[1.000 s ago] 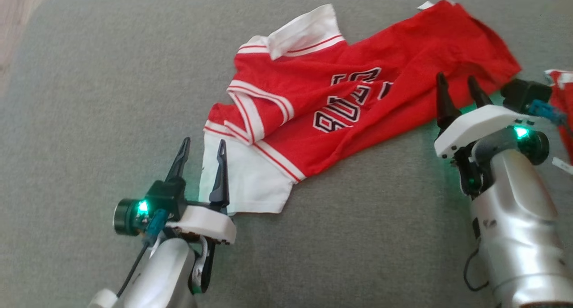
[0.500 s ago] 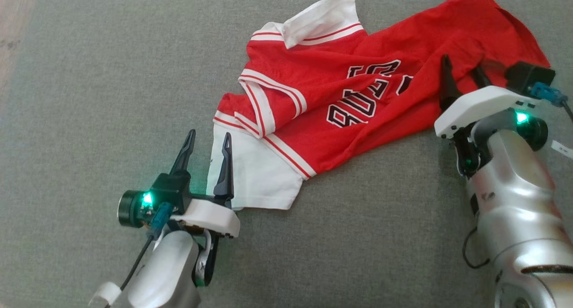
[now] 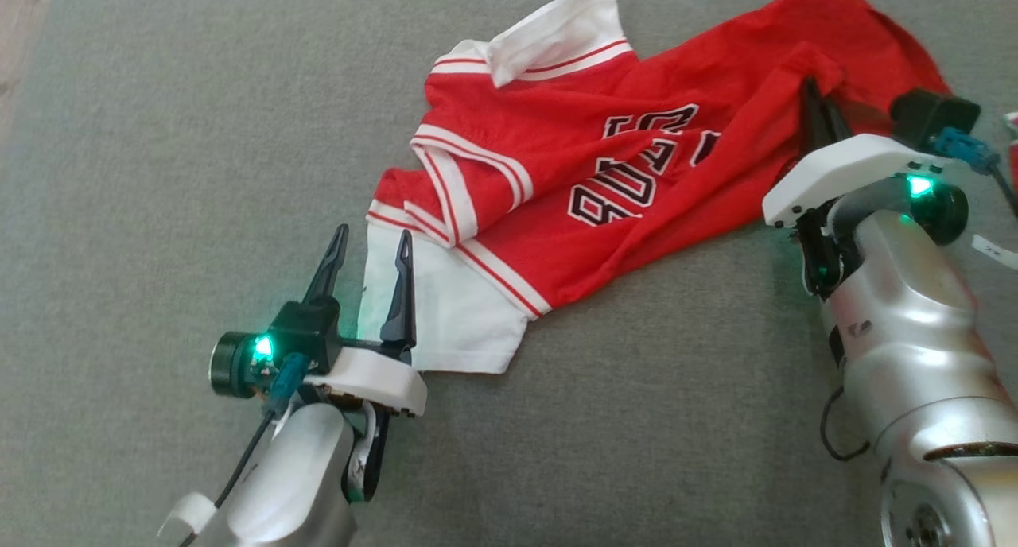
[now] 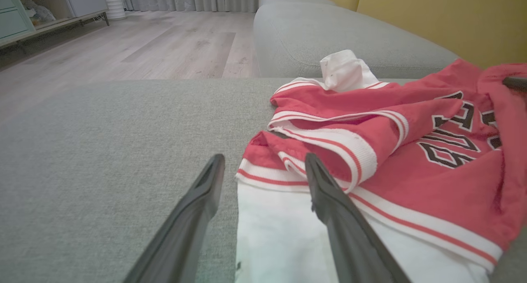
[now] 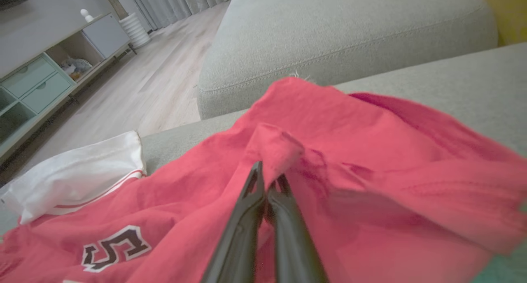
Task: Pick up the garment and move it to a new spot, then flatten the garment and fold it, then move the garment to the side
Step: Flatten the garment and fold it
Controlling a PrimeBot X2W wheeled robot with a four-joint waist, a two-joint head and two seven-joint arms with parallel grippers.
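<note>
The garment (image 3: 636, 141) is spread on a grey sofa seat (image 3: 159, 173), bordered by another cushion (image 5: 337, 36) and a wooden floor (image 4: 164, 44). In the head view its long axis is laid from a white panel at lower left to a red end at upper right, and it is seen crumpled, white-trimmed, its black lettering upside down. The left tool (image 3: 374, 233) is held released astride the white panel's edge, and the right tool (image 3: 813, 90) is clenched on a raised red fold.

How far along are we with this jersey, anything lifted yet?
Done: the right gripper is shut on a raised pinch of the jersey. In hand: the left gripper, fingers open, straddles the edge of its white panel. Left: lifting, moving, flattening, folding and setting aside; the jersey lies crumpled on the grey cushion.
</note>
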